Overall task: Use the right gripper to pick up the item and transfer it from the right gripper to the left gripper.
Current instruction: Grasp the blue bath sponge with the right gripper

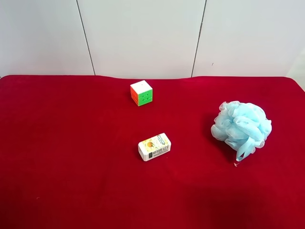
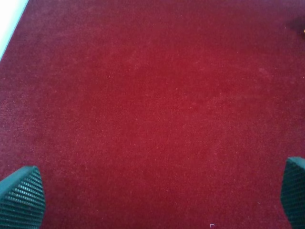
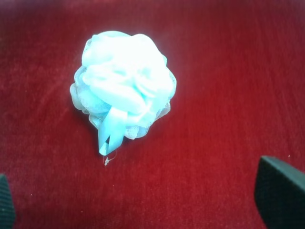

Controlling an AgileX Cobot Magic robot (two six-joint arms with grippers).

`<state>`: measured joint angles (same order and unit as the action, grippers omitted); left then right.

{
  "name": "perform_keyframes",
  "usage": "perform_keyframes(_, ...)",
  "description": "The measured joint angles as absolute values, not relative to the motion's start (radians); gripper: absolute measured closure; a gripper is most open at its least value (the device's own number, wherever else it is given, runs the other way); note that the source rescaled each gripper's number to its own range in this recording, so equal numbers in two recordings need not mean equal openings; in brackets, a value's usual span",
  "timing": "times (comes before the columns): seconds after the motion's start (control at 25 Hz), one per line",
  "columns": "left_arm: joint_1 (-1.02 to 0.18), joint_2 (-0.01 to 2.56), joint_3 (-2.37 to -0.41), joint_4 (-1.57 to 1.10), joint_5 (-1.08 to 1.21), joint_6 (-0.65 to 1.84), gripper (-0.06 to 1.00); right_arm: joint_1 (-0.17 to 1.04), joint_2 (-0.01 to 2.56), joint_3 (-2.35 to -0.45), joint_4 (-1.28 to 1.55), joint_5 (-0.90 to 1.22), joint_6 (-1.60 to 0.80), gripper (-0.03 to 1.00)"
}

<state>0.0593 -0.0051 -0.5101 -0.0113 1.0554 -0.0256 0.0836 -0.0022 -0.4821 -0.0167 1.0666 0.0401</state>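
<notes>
The light blue mesh bath pouf [image 1: 241, 126] lies on the red cloth at the right of the exterior high view, its ribbon loop [image 1: 242, 151] trailing toward the front edge. In the right wrist view the pouf [image 3: 125, 83] lies ahead of my right gripper [image 3: 143, 205], which is open and empty, with its fingertips [image 3: 279, 193] wide apart and well short of the pouf. My left gripper [image 2: 157, 200] is open and empty over bare red cloth. Neither arm shows in the exterior high view.
A multicoloured puzzle cube [image 1: 141, 92] sits at the back middle of the red cloth [image 1: 71, 143]. A small white printed box [image 1: 154, 146] lies near the centre. A white panelled wall [image 1: 143, 33] stands behind the table. A pale strip [image 2: 9, 19] shows at the cloth's edge.
</notes>
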Motion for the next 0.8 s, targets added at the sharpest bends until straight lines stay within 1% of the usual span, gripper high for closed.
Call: perform_keyframes(0.8,0.059,-0.005,-0.51,-0.011,1.055,-0.026,-0.06,0.084,-0.002,-0.482,-0.017,1.065,0.04,-0.03)
